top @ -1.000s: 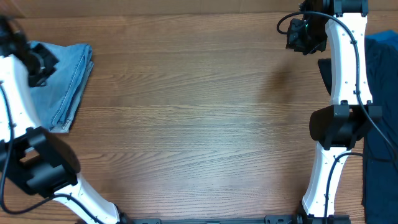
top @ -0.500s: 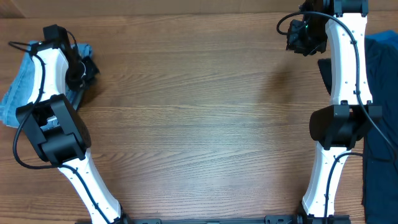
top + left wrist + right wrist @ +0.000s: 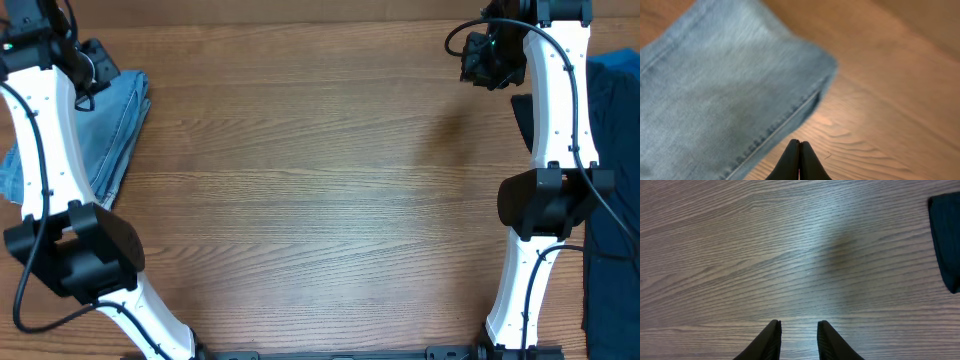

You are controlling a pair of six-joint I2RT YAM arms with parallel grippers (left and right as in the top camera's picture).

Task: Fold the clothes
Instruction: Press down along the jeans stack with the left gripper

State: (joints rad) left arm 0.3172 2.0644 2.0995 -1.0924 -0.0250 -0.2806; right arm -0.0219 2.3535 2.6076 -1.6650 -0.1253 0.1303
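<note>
Left gripper (image 3: 799,161) is seen at the bottom centre of its wrist view with both fingers pressed flat together and nothing caught between them. It is held over bare wood just off a stitched edge of the light-blue jeans (image 3: 715,95), which fill the upper left of that view. Seen from overhead, the jeans are laid as a folded stack at the upper left of the table (image 3: 320,200), partly covered by the white left arm (image 3: 45,140). Whether the arm touches the denim cannot be told from above.

Right gripper (image 3: 799,341) is shown at the bottom centre of its wrist view with its fingers parted by a narrow gap. Nothing is held between them, and only wood grain is seen beyond. A corner of a dark navy garment (image 3: 946,240) is visible at the upper right of that view. In the overhead view, this dark cloth is spread along the right edge of the frame.
</note>
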